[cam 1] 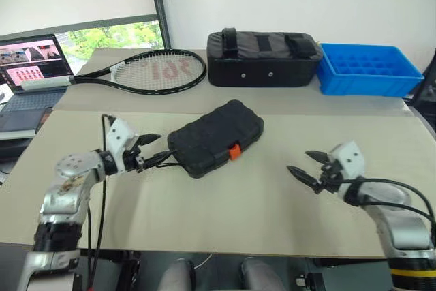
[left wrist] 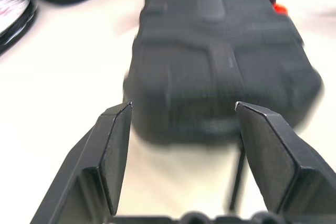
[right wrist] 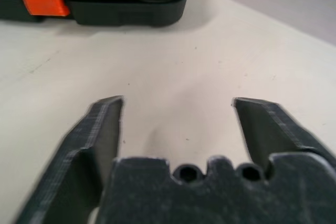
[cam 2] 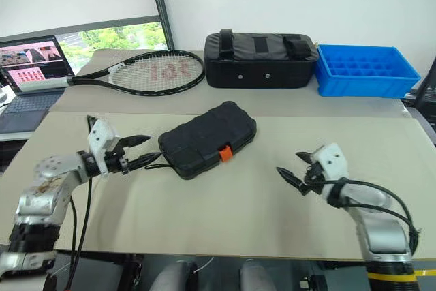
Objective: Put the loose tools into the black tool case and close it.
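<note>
A: Case position?
B: Black tool case lies closed mid-table, orange latch facing front.
A: Jaws?
B: Left gripper just beside it, spread, empty. Right gripper well apart, spread, empty.

The case is black with a ribbed shell and an orange latch. The surface is pale beige. The bag is black, the tray bright blue. The racket has a black frame and white strings with red lettering. Both hands have black fingers.
</note>
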Available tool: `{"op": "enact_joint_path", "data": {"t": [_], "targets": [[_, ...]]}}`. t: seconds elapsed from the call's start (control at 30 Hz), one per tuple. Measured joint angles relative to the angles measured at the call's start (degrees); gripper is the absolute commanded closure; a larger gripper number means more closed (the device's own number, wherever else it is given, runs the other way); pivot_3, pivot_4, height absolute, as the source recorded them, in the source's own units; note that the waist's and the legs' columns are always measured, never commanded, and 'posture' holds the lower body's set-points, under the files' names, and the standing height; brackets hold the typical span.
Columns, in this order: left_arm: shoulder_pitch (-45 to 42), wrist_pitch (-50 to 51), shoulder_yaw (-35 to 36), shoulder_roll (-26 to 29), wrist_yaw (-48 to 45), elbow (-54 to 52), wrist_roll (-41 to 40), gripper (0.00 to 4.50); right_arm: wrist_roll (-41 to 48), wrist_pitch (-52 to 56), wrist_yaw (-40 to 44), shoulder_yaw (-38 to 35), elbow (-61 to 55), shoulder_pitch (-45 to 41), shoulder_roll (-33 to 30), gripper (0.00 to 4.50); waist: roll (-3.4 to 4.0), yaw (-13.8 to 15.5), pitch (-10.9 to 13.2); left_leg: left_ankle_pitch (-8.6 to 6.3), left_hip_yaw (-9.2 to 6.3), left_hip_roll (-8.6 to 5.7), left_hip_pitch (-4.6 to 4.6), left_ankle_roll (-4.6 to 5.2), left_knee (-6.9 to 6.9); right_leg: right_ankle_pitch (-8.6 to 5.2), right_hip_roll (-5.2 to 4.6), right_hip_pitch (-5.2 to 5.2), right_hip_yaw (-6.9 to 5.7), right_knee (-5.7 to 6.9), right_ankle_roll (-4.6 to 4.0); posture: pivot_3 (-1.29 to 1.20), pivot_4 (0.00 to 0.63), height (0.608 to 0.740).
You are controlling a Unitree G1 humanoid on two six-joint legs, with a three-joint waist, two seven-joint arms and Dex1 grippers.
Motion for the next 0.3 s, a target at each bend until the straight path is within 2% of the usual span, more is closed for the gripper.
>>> {"op": "enact_joint_path", "data": {"t": [0.17, 0.3], "targets": [[8.38, 0.11, 2.29, -0.79, 4.06, -1.21, 0.04, 1.13, 5.23, -6.39, 9.38, -5.03, 8.36, -0.15, -1.72, 0.06, -0.03, 0.42, 0.04, 0.00, 0.03, 0.01, 0.02, 0.00, 0.02, 0.01, -0.04, 0.02, 0.02, -0.01, -0.02, 0.00, 0.150, 0.708], [12.14, -1.94, 2.36, -1.06, 6.06, -1.09, 0.54, 1.13, 7.25, -7.14, 14.76, -5.27, 12.86, -0.54, -4.18, 0.06, -0.02, 0.57, 0.04, 0.00, 0.04, 0.01, 0.01, 0.00, -0.01, 0.07, -0.05, 0.01, 0.03, -0.01, -0.21, 0.00, 0.150, 0.708]]}}
